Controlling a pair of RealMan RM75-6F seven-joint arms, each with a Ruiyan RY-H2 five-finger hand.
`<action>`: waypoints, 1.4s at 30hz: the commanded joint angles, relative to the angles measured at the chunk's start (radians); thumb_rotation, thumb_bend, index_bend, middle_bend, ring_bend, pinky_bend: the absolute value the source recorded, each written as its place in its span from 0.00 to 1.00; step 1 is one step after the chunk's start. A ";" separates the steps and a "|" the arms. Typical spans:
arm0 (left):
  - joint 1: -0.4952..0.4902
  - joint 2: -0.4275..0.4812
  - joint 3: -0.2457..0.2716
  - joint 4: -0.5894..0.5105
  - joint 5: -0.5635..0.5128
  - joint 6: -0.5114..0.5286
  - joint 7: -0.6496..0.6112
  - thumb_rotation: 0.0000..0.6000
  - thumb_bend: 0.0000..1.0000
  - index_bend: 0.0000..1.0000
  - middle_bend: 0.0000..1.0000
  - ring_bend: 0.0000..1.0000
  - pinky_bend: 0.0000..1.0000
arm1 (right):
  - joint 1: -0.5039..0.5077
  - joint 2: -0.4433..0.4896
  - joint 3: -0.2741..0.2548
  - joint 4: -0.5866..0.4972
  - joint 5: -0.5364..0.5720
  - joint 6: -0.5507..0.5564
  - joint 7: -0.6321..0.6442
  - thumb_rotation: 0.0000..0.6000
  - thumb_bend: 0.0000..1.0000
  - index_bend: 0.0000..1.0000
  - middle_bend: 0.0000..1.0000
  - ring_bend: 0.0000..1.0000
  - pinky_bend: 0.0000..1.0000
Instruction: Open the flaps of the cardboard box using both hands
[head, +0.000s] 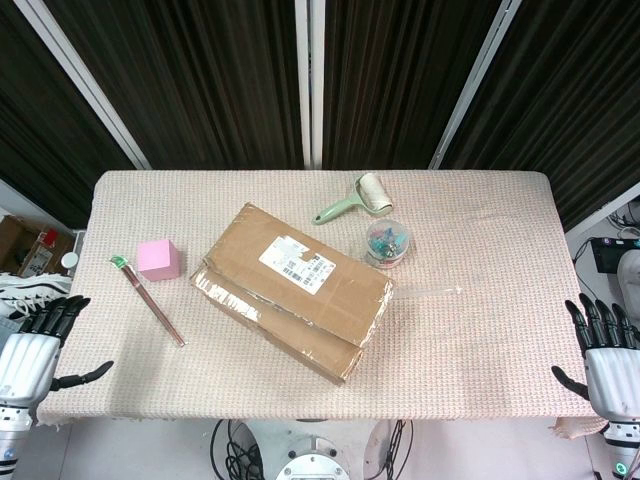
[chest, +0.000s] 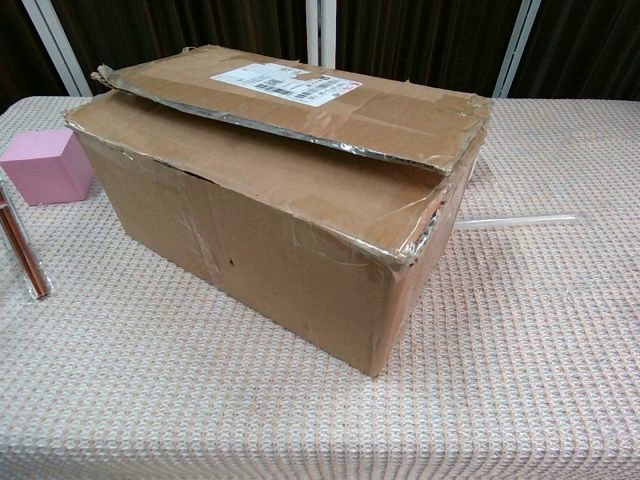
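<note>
Bright even light, soft shadows, pics sharp.

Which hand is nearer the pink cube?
Left. The left hand sits off the table's left edge, just below-left of the pink cube; the right hand is past the opposite edge.
</note>
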 joint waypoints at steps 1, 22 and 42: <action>0.003 0.005 0.000 -0.005 0.001 0.005 0.000 0.40 0.09 0.13 0.14 0.12 0.23 | 0.001 0.015 0.003 -0.024 -0.010 0.003 0.007 1.00 0.00 0.00 0.00 0.00 0.00; -0.010 -0.005 0.000 0.005 -0.020 -0.038 -0.005 0.43 0.09 0.13 0.14 0.12 0.23 | 0.283 0.024 0.097 -0.536 -0.148 -0.321 -0.373 1.00 0.00 0.00 0.00 0.00 0.00; 0.008 0.012 0.005 0.019 -0.027 -0.022 -0.034 0.50 0.10 0.13 0.14 0.12 0.23 | 0.410 -0.204 0.107 -0.481 -0.072 -0.446 -0.460 1.00 0.12 0.00 0.00 0.00 0.00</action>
